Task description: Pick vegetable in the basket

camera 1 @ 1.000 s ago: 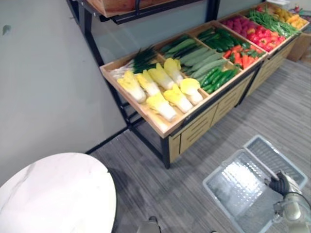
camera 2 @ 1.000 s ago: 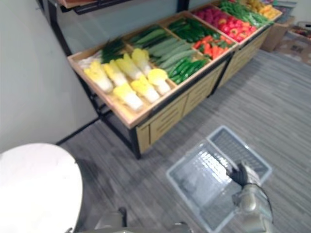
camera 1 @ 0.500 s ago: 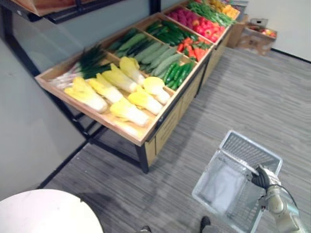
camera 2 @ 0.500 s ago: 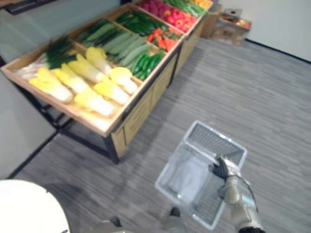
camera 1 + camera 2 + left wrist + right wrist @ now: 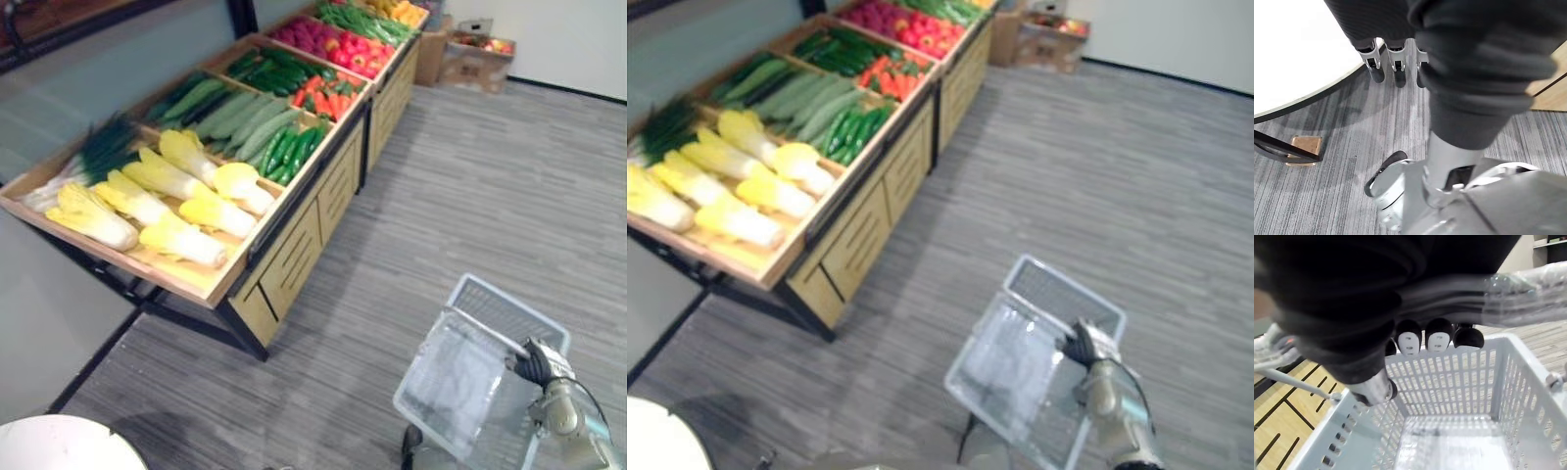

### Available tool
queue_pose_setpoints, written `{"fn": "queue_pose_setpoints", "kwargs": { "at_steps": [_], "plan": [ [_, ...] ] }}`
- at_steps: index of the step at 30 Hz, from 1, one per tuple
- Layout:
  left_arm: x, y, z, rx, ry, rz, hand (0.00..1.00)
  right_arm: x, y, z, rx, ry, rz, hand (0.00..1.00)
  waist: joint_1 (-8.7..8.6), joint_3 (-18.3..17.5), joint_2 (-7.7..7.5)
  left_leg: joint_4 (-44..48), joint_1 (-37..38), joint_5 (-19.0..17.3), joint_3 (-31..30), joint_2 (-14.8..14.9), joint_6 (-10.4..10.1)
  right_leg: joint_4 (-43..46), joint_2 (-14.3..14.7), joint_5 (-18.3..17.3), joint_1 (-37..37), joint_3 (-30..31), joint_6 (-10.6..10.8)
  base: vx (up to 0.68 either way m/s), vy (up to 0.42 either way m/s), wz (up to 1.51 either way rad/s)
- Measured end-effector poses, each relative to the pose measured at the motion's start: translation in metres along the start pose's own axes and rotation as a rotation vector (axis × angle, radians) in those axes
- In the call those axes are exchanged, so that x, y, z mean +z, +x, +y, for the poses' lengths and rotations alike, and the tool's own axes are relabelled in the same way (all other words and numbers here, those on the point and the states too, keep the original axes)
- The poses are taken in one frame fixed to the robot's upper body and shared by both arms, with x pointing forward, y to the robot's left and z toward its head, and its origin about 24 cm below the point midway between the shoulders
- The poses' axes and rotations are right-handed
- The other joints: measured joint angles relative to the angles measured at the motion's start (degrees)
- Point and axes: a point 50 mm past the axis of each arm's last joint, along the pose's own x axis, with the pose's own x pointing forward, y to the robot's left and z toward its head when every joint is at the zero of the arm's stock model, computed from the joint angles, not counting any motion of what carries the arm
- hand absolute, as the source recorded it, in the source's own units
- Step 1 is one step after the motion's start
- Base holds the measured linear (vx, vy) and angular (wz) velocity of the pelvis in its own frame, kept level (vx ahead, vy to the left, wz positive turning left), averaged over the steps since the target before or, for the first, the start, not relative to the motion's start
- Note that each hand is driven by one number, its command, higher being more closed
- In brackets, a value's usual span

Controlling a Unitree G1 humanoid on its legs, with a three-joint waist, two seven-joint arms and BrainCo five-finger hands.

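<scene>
right hand (image 5: 534, 363) clenched round the basket (image 5: 502, 297) handle (vegetables (image 5: 211, 211) well apart, on the stand (image 5: 294, 257)).

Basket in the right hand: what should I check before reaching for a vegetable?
1. Right hand curled round the handle of the basket: ok.
2. Basket has room, no vegetable in it yet: ok.
3. Left hand free, fingers straight, beside the round white table: ok.
4. Napa cabbages, nearest pick on the wooden stand, unobstructed: ok.
5. Stand close enough for the left hand: probably not ok; open floor lies between.
</scene>
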Motion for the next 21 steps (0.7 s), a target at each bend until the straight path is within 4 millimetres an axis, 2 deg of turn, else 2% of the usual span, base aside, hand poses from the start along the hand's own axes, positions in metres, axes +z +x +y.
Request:
{"fn": "queue_pose_setpoints", "kwargs": {
  "at_steps": [1, 2, 3, 4, 5, 6, 7, 9, 12, 15, 18, 21],
  "plan": [
    [-0.003, -0.001, -0.003, -0.008, 0.002, 0.007, 0.0, -0.004, -0.003, -0.001, 0.004, -0.012, 0.008, 1.0, 0.22, 0.44, 0.01, 5.09, -2.21, 0.11, -3.11, -0.77, 0.05, -0.94, -0.04, -0.37, 2.2, -0.84, -0.51, 0.01, -0.218, 0.42],
    [-0.007, -0.005, -0.012, -0.034, 0.001, 0.024, 0.0, -0.006, -0.002, -0.003, -0.001, -0.018, 0.011, 1.0, 0.57, 0.54, 0.18, 9.25, -4.17, -3.52, -6.64, -4.05, -3.08, -2.45, -0.18, -0.41, 3.96, -1.07, -0.58, 0.01, -0.23, 0.29],
    [-0.008, -0.006, -0.016, -0.045, -0.001, 0.033, 0.0, -0.006, -0.003, -0.004, -0.003, -0.017, 0.013, 1.0, 0.59, 0.57, 0.21, 9.94, -4.45, -4.99, -7.09, -5.72, -3.9, -3.19, -0.2, -0.41, 4.45, -1.32, -0.59, -0.01, -0.059, 0.12],
    [-0.014, -0.011, -0.025, -0.066, -0.007, 0.054, 0.0, -0.006, -0.003, -0.003, -0.002, -0.014, 0.012, 1.0, 0.55, 0.66, 0.37, 8.67, -4.59, -7.58, -6.37, -8.41, -3.79, -4.59, 0.19, -0.39, 5.75, -1.77, -0.6, 0.01, -0.027, 0.07],
    [-0.016, -0.012, -0.028, -0.075, -0.008, 0.063, 0.0, -0.006, -0.003, -0.003, -0.002, -0.013, 0.009, 1.0, 0.55, 0.8, 0.61, 6.79, -4.15, -7.8, -4.71, -9.05, -3.65, -5.1, 0.62, -0.38, 6.15, -2.0, -0.6, 0.02, -0.009, 0.07],
    [-0.018, -0.015, -0.033, -0.088, -0.011, 0.072, 0.0, -0.005, -0.003, -0.005, -0.01, -0.014, 0.0, 1.0, 0.52, 1.18, 1.63, 0.93, -3.17, -7.46, -1.93, -9.83, -3.5, -5.25, 1.83, -0.36, 6.26, -2.5, -0.58, 0.04, 0.033, 0.15],
    [-0.016, -0.015, -0.036, -0.095, -0.015, 0.07, 0.0, -0.004, -0.003, -0.01, -0.034, -0.008, -0.003, 1.0, 0.41, 1.77, 3.17, -4.98, -2.03, -8.6, -0.78, -9.87, -2.24, -5.2, 2.98, -0.26, 6.28, -3.51, -0.47, 0.06, 0.076, 0.3],
    [-0.005, -0.012, -0.034, -0.088, -0.019, 0.042, 0.0, -0.004, -0.004, -0.011, -0.039, -0.003, -0.005, 1.0, 0.48, 2.05, 3.02, -10.63, -0.1, -8.37, -1.19, -12.07, -3.16, -6.44, 2.11, 0.49, 6.27, -3.94, 0.4, 0.08, 0.08, 0.32],
    [0.0, -0.01, -0.033, -0.082, -0.013, 0.026, 0.0, 0.002, 0.001, -0.015, -0.056, -0.001, -0.022, 1.0, 0.67, 2.52, 3.19, -11.76, 0.66, -7.25, -1.44, -13.72, -1.82, -13.26, 2.1, 3.63, 9.44, -4.68, 1.26, 0.12, 0.065, 0.09],
    [-0.001, -0.011, -0.034, -0.084, -0.01, 0.026, 0.0, 0.007, 0.004, -0.015, -0.053, -0.001, -0.045, 1.0, 1.04, 2.36, 3.49, -9.12, 0.84, -8.82, -2.89, -14.44, -0.89, -16.93, 2.05, 5.71, 12.36, -4.5, 1.72, 0.16, 0.025, -0.08],
    [0.005, -0.01, -0.035, -0.096, 0.022, -0.005, 0.0, 0.012, 0.004, -0.01, -0.039, 0.002, -0.07, 1.0, 1.79, 2.31, 3.55, -9.21, 1.44, -10.43, -2.64, -14.98, -1.04, -15.38, 1.43, 5.48, 11.49, -2.98, 1.44, 0.13, 0.035, -0.19],
    [0.007, -0.01, -0.036, -0.116, 0.042, -0.017, 0.0, 0.016, 0.006, -0.005, -0.016, 0.001, -0.08, 1.0, 2.16, 2.44, 3.24, -10.85, 3.34, -11.79, -1.88, -16.02, -0.75, -7.62, -0.6, 2.38, 7.94, -0.61, 0.42, 0.1, 0.111, -0.29]
  ]
}}
